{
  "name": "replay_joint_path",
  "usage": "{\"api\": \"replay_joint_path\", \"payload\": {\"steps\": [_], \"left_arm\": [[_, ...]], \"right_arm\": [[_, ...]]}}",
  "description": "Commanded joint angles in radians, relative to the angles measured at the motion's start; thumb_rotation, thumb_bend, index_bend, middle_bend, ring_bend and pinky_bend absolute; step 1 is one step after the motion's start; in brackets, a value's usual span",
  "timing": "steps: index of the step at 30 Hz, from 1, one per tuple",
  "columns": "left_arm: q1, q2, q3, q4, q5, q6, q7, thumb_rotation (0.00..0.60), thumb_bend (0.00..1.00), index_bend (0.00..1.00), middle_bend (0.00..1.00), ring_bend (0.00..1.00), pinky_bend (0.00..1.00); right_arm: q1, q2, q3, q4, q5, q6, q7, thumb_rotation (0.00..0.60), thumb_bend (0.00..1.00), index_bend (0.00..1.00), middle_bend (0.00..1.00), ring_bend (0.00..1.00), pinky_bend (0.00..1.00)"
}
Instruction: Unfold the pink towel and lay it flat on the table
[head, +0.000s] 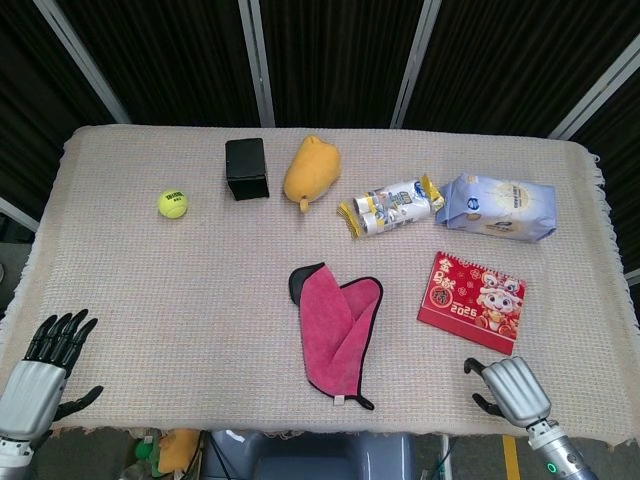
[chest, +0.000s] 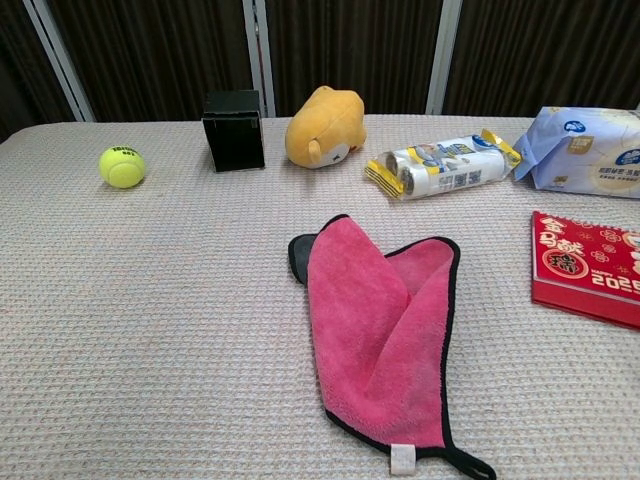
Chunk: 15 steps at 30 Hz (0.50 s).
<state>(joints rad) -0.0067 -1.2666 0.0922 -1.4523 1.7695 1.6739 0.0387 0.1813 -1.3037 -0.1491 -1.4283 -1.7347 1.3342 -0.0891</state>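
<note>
The folded pink towel (head: 338, 333) sits just left of the red calendar (head: 472, 302), long axis running toward the near table edge, so the empty, curled-in right hand (head: 512, 390) is way closer than the empty, splayed left hand (head: 42, 366).

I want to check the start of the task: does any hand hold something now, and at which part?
Nothing is held. The left hand and the right hand are both at the near table edge, apart from the folded pink towel.
</note>
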Motion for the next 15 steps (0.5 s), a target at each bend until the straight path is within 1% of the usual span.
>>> {"api": "replay_joint_path", "payload": {"steps": [1,7,15], "left_arm": [[0.000,0.002,-0.004,0.001,-0.006,0.001,-0.006,0.600,0.00,0.00,0.00,0.00,0.00],[0.001,0.001,-0.011,0.009,-0.011,0.005,-0.018,0.600,0.00,0.00,0.00,0.00,0.00],[0.000,-0.005,-0.014,0.021,-0.012,0.003,-0.021,0.600,0.00,0.00,0.00,0.00,0.00]], "right_arm": [[0.009,-0.018,-0.007,-0.031,-0.007,-0.025,-0.025,0.600,0.27,0.45,0.89,0.97,0.87],[0.024,-0.054,-0.005,-0.066,-0.014,-0.057,-0.058,0.600,0.27,0.46,0.90,0.97,0.87],[0.037,-0.086,0.000,-0.118,-0.003,-0.092,-0.071,0.600,0.27,0.46,0.90,0.98,0.87]]}}
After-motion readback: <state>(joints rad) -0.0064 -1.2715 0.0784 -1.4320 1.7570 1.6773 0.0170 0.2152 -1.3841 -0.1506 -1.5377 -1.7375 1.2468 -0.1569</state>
